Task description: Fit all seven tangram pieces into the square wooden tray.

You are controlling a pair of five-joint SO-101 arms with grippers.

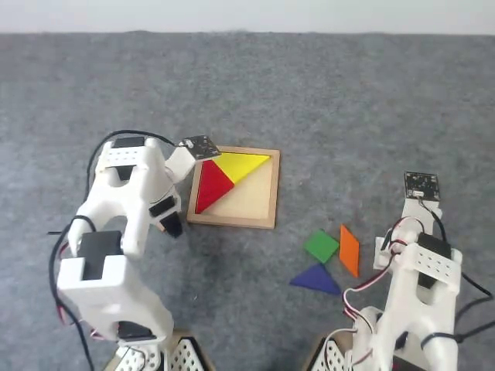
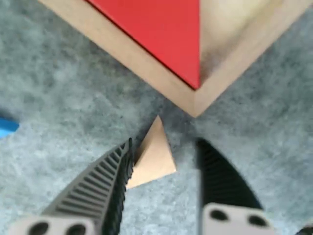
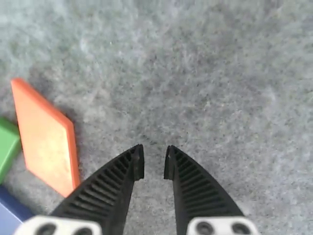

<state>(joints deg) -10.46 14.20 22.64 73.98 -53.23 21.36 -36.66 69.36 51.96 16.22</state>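
Left gripper (image 2: pixel 164 147) fingers spread wide — right gripper (image 3: pixel 154 152) fingers barely parted.

This looks like a robotics test bench in a lab or a maker room, not a home table. Grey felt (image 1: pixel 348 93) covers the whole table. A white plastic arm (image 1: pixel 116 232) stands at 7 o'clock and a second arm (image 1: pixel 421 297) at 5 o'clock, with loose wires (image 1: pixel 370 280) and a bare circuit board (image 1: pixel 421 185). At 12 o'clock runs a plain pale wall (image 1: pixel 247 14).
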